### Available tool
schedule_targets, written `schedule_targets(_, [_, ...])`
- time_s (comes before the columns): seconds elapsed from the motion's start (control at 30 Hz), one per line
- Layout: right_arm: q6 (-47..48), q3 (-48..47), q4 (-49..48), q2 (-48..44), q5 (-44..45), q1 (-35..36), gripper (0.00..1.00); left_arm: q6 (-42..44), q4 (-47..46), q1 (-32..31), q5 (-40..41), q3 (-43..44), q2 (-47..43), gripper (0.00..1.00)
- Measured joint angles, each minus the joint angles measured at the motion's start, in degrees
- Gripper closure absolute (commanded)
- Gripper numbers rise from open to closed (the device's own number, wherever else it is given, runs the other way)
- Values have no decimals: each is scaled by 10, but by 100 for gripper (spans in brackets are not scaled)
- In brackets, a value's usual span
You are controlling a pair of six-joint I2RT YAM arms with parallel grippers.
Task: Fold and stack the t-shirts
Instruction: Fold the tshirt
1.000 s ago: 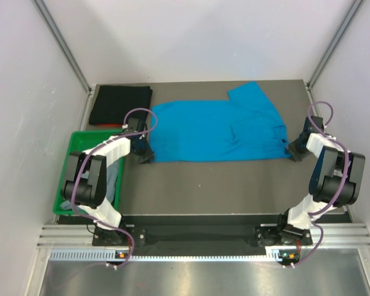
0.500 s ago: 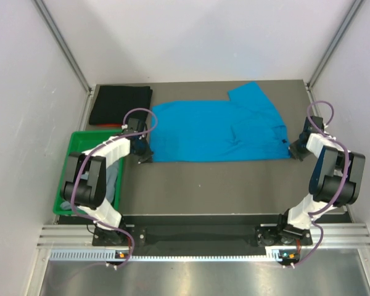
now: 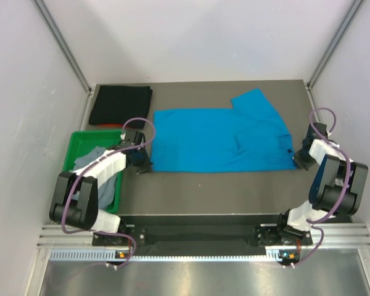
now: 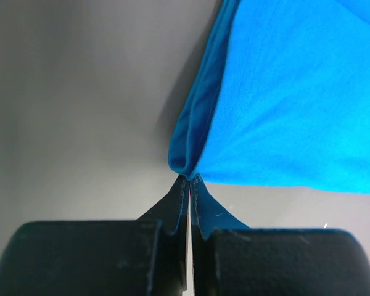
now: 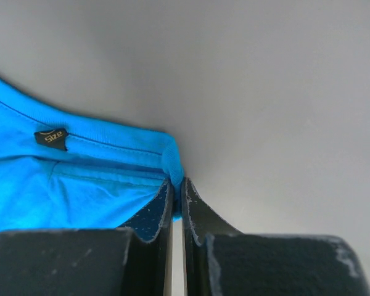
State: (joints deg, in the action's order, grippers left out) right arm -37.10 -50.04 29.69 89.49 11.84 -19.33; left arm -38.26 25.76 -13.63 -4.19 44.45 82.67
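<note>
A bright blue t-shirt (image 3: 219, 139) lies spread across the middle of the table, folded in half lengthwise. My left gripper (image 3: 145, 166) is shut on its near left corner (image 4: 188, 161), the cloth pinched at the fingertips. My right gripper (image 3: 296, 161) is shut on the near right corner, at the collar hem (image 5: 172, 157) beside a small size tag (image 5: 51, 137). A black t-shirt (image 3: 119, 105) lies folded at the back left. A grey t-shirt (image 3: 105, 169) sits crumpled in the green bin (image 3: 80, 142).
The green bin stands at the left edge next to the left arm. Metal frame posts (image 3: 65, 52) rise at both back corners, with white walls around. The table's near edge (image 3: 203, 217) runs just in front of the arm bases.
Both grippers closed on the blue shirt's near corners and drew it toward the near edge; the shirt now lies flatter and slightly closer to me.
</note>
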Motion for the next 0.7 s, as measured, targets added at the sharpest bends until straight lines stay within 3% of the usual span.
schedule_targets(0.23, [9, 48, 1, -49, 13, -5, 100, -4, 5, -10, -12, -33, -29, 98])
schedule_targets(0.27, [10, 51, 1, -51, 15, -5, 97, -6, 5, -13, -12, -40, -36, 94])
schedule_targets(0.3, [11, 52, 2, -53, 16, -5, 94, -7, 7, -15, -12, -47, -45, 80])
schedule_targets(0.4, [16, 54, 3, -54, 17, -8, 77, -7, 28, -21, -10, -56, -71, 60])
schedule_targets(0.57, [33, 46, 32, -64, 11, -16, 55, -3, 89, -21, 13, -24, -103, 56])
schedule_targets(0.7, [44, 2, 75, -82, -6, -17, 50, 11, 112, -20, 23, 61, -109, 55])
